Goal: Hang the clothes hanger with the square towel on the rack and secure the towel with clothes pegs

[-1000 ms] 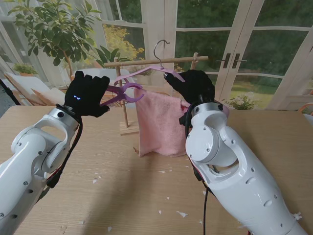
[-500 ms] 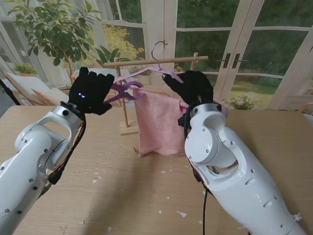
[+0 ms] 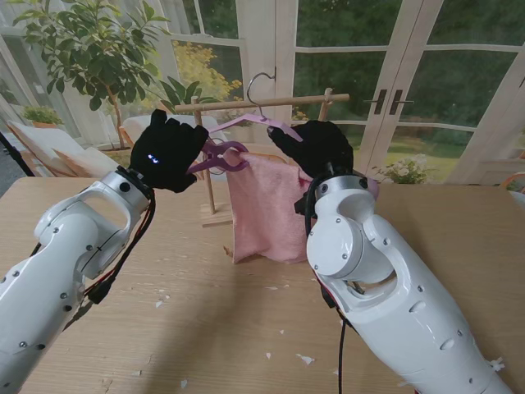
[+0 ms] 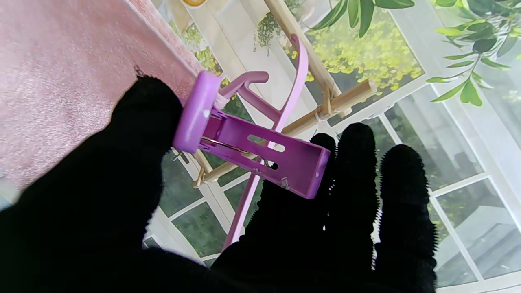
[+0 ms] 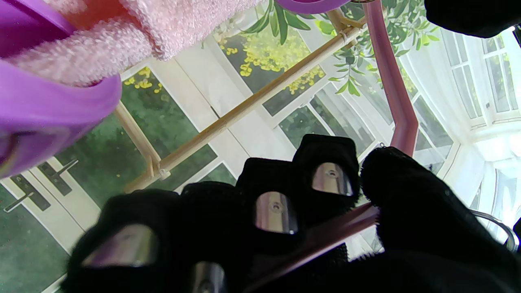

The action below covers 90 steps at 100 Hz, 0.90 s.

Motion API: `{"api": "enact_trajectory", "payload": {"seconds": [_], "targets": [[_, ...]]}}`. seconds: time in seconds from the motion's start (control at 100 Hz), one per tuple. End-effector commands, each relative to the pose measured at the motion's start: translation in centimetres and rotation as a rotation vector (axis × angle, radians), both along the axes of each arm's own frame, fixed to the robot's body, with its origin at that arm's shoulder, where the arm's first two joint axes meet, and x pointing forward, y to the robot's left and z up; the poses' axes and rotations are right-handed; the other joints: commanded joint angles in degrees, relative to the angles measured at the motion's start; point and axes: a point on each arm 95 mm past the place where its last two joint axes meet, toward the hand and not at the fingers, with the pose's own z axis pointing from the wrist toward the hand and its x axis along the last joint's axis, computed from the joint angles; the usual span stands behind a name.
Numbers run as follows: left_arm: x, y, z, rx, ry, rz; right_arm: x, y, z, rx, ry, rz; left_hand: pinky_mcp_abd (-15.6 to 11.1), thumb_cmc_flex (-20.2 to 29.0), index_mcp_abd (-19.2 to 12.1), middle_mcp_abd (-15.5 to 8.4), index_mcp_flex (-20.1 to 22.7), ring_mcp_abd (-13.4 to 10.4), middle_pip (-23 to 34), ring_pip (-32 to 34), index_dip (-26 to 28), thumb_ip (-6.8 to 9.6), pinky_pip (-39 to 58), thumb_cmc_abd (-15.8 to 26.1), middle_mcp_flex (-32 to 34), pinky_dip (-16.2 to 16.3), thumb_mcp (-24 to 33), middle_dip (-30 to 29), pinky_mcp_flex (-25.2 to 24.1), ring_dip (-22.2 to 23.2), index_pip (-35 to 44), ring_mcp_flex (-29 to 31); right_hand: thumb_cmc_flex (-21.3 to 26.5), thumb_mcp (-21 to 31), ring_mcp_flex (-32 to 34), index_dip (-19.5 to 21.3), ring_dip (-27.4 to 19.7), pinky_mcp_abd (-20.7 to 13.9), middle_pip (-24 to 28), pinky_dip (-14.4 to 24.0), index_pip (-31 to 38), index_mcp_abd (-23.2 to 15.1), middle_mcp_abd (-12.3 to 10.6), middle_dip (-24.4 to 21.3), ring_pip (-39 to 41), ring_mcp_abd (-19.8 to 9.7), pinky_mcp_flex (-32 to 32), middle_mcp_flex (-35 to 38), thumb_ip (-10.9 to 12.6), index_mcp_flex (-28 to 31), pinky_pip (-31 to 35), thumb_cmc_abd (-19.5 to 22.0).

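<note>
**Peg at the towel's corner, hanger held at the rack**

Our left robot hand [image 3: 168, 151] holds a purple clothes peg [image 3: 220, 155] up in the air, pinched between the thumb [image 4: 142, 118] and the other fingers [image 4: 358, 171]. In the left wrist view the peg [image 4: 252, 152] lies across the palm, with one handle against the thumb and the other against the fingertips. In the stand's view the peg points to our right, and its ring-shaped jaws stand at the upper left corner of the pink square towel [image 3: 267, 209]; we cannot tell if they already bite the cloth.

Our right robot hand [image 3: 316, 146] is closed on the right shoulder of the pink clothes hanger [image 3: 254, 121]. The right wrist view shows the hanger's arm [image 5: 390, 93] passing under the curled fingers [image 5: 325, 171], with the towel's edge [image 5: 134, 36] close by.

The metal hook [image 3: 256, 86] of the hanger is at the wooden rack's [image 3: 262, 103] horizontal bar, but we cannot see clearly whether it rests on it. The towel is draped over the hanger and hangs down between our two robot hands, in front of the rack's upright post, with its lower edge just above the desk [image 3: 205, 312]. Small white scraps lie on the desk nearer to us.
</note>
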Motion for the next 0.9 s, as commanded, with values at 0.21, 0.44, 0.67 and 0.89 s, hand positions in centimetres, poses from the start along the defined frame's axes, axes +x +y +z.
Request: {"api": "enact_trajectory", "payload": {"seconds": [0.21, 0.44, 0.67, 0.89], "targets": [[-0.1, -1.2, 0.1, 0.036, -0.006, -0.028, -0.5, 1.0, 0.2, 0.012, 0.002, 0.039, -0.94, 25.88, -5.79, -12.93, 1.13, -0.47, 7.38, -2.50, 3.05, 1.64, 1.31, 4.02, 6.88, 0.62, 10.13, 4.46, 0.90, 4.63, 8.65, 1.46, 1.78, 1.41, -0.20, 2.07, 4.00, -11.35, 5.07, 60.16, 1.13, 0.74, 3.31, 0.20, 9.56, -0.54, 3.12, 6.11, 4.63, 3.81, 11.30, 6.43], [-0.4, -1.6, -0.1, 0.078, 0.014, -0.022, -0.5, 1.1, 0.3, 0.014, 0.001, 0.043, -2.86, 17.79, -5.40, -11.94, -1.23, -2.32, 6.93, -5.58, 1.55, 3.07, -1.58, 4.51, -0.96, -0.58, 14.12, -0.57, -2.15, -2.23, 1.25, -4.55, 1.80, 1.43, -0.19, 2.09, 4.05, -11.46, 5.11, 60.21, 1.13, 0.65, 3.27, 0.18, 9.55, -0.62, 3.13, 6.10, 4.65, 3.79, 11.30, 6.42], [-0.9, -1.4, 0.0, 0.110, 0.020, -0.028, -0.5, 0.9, 0.3, 0.017, 0.007, 0.036, -4.10, -0.34, -5.83, -10.91, -4.77, -4.15, 3.64, -14.12, -8.08, 8.01, -6.17, 7.37, -14.14, -3.41, 11.89, -18.51, -8.61, -8.36, -13.21, -14.59, 1.79, 1.42, -0.19, 2.11, 4.08, -11.48, 5.13, 60.22, 1.14, 0.66, 3.30, 0.16, 9.54, -0.61, 3.13, 6.10, 4.66, 3.79, 11.30, 6.45], [-1.4, -1.2, 0.2, 0.105, 0.055, 0.004, -0.5, 0.6, 0.2, 0.022, 0.015, 0.028, -1.09, -13.92, -5.02, -8.79, -9.59, -3.18, -4.34, -22.47, -15.58, 5.33, -11.19, 12.24, -23.69, -5.69, 1.78, -24.57, -13.74, -14.80, -27.39, -24.06, 1.82, 1.43, -0.19, 2.12, 4.10, -11.48, 5.14, 60.23, 1.14, 0.71, 3.29, 0.15, 9.54, -0.59, 3.13, 6.10, 4.67, 3.79, 11.30, 6.42]]}}
